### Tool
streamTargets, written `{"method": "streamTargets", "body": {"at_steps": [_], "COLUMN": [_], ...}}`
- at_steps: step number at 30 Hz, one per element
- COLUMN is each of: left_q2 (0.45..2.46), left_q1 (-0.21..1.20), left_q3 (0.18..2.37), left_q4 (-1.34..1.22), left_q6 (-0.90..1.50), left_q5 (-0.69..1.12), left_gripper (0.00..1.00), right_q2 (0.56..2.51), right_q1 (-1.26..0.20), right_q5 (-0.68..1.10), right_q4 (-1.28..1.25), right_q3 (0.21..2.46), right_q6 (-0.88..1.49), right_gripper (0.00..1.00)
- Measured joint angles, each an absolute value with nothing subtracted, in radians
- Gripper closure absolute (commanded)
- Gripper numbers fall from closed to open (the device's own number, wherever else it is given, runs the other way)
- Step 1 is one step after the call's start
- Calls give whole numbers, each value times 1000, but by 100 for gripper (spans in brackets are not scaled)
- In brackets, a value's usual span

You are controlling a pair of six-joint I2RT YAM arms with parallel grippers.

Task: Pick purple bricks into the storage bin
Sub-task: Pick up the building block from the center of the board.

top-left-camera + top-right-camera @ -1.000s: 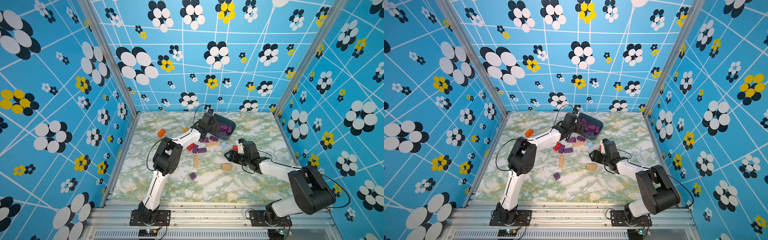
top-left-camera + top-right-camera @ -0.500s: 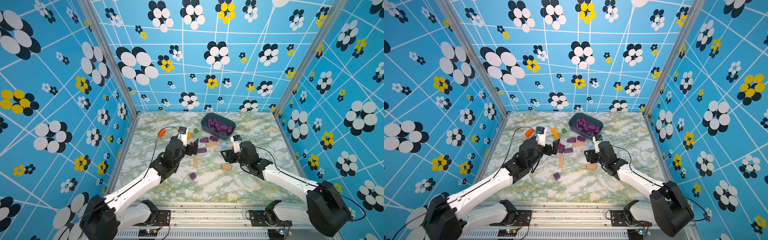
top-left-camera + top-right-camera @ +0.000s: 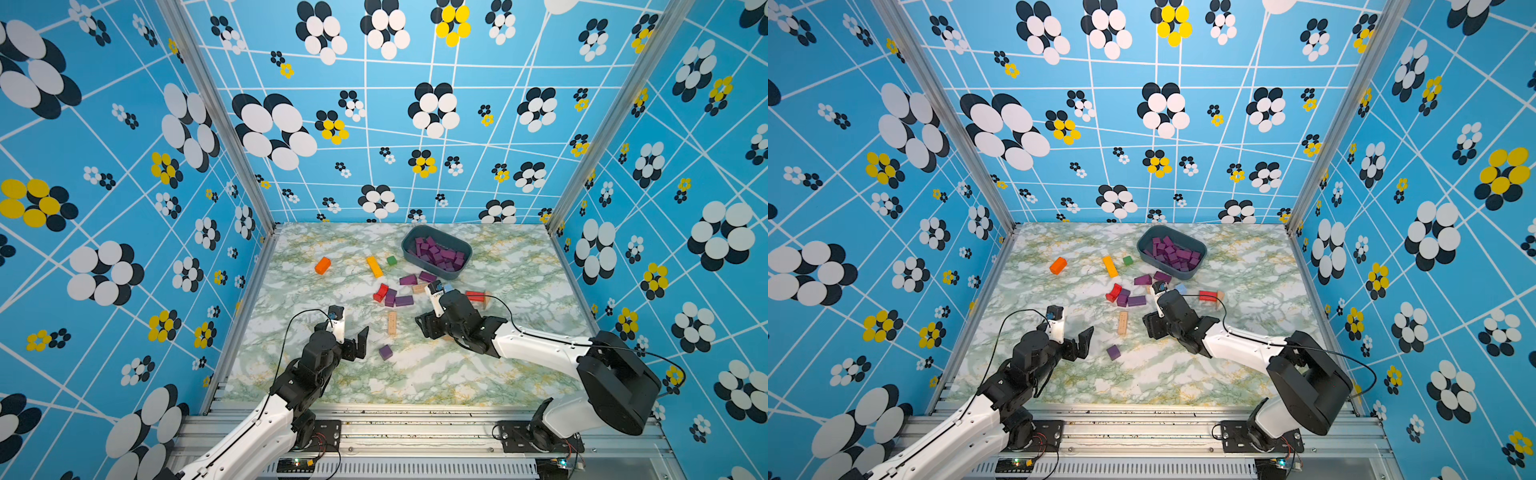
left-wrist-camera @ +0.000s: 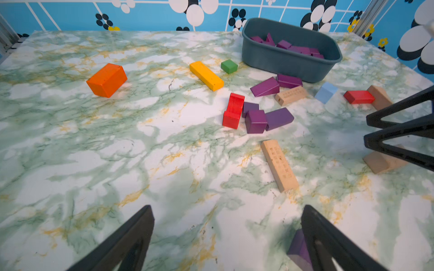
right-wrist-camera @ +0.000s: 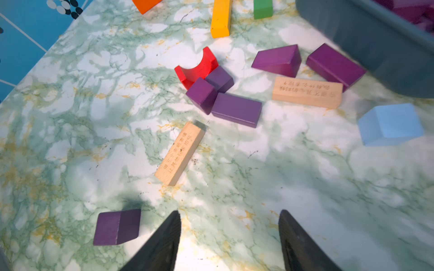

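Note:
The storage bin (image 3: 464, 267) (image 3: 1184, 274) (image 4: 281, 61) (image 5: 375, 35) stands at the back right with several purple bricks inside. Loose purple bricks lie mid-table: a cluster (image 3: 399, 300) (image 3: 1134, 300) (image 4: 256, 120) (image 5: 236, 109), and by the bin a wedge (image 4: 265, 86) (image 5: 279, 59) and a bar (image 4: 288, 81) (image 5: 333, 65). A lone purple cube (image 3: 385, 352) (image 3: 1113, 352) (image 5: 117, 226) lies near the front. My left gripper (image 3: 356, 343) (image 3: 1079, 343) (image 4: 227, 208) is wide open and empty just left of it. My right gripper (image 3: 428, 326) (image 3: 1152, 326) (image 5: 230, 212) hangs open over bare table to the cube's right.
An orange block (image 3: 323, 265), yellow bar (image 3: 374, 266) and green cube (image 3: 391, 260) lie at the back left. A red arch (image 3: 380, 292) touches the purple cluster. A tan bar (image 3: 392, 323), light-blue block (image 5: 389, 124), red block (image 3: 475, 296) and tan wedge (image 4: 380, 162) lie around the right gripper.
My left arm has drawn back from the bin to the front left, its gripper empty. My right gripper has moved leftward.

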State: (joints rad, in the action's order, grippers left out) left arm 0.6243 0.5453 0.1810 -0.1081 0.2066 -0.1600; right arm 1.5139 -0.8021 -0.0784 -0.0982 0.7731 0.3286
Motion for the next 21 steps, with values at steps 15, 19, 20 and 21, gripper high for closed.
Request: {"method": "streamTargets", "body": {"at_steps": [15, 19, 20, 21], "left_q2": [573, 532, 520, 508], "left_q1": [544, 543, 543, 543], "left_q3": [103, 94, 90, 86], "left_q4": [-263, -263, -262, -262], "left_q6": [216, 217, 217, 217], "left_q5": [-157, -173, -178, -181], "left_gripper": [1, 1, 1, 0], "right_q2": [1684, 1738, 1748, 1757], "right_q1": [-995, -1039, -1046, -1051], "right_q5": [-170, -179, -179, -179], "right_q4": [53, 107, 116, 125], "right_q3": [990, 1047, 1056, 1063], "right_q6": [459, 466, 469, 472], "right_gripper": [32, 32, 33, 33]}}
